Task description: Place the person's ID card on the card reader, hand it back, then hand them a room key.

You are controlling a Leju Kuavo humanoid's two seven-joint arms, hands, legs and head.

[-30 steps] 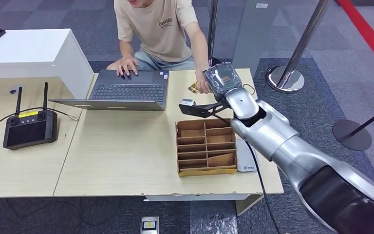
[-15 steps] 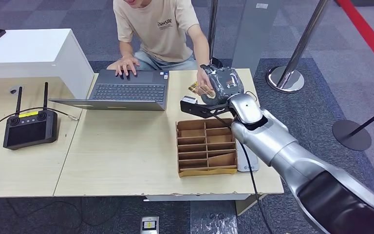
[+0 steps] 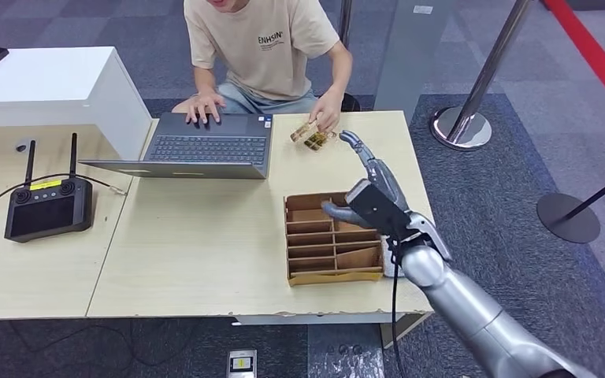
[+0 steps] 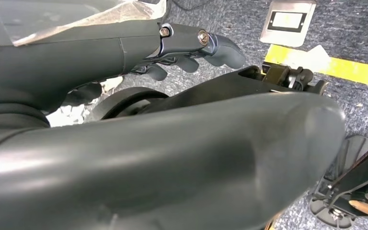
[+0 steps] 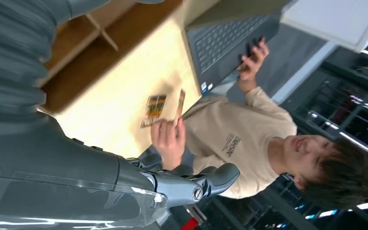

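- the robot's right hand (image 3: 366,197) hovers over the far right corner of the brown cardboard divider tray (image 3: 333,238), fingers spread and holding nothing; one finger points toward eleven o'clock.
- the robot's left hand (image 4: 187,45) hangs low over dark carpet; its fingers look open and nearly straight with nothing plainly in them.
- the person's hand (image 3: 327,118), at about eleven o'clock from the right hand, pinches a small patterned card (image 3: 306,130) above the pale wooden table (image 3: 205,244); a second patterned card (image 5: 154,110) lies flat on the wood just beside it. which is the id and which the room key i cannot tell.
- the white flat card reader (image 3: 400,256) sits at the tray's three o'clock side, partly hidden by the right arm.
- the open grey laptop (image 3: 205,150) lies at ten o'clock from the tray.
- risks, as i judge them: the arm's cable could snag the tray's rim and drag it; a reach into the tray's narrow slots with spread fingers may miss a thin card or tip the dividers; a forward reach could bump the person's hand, which is close.
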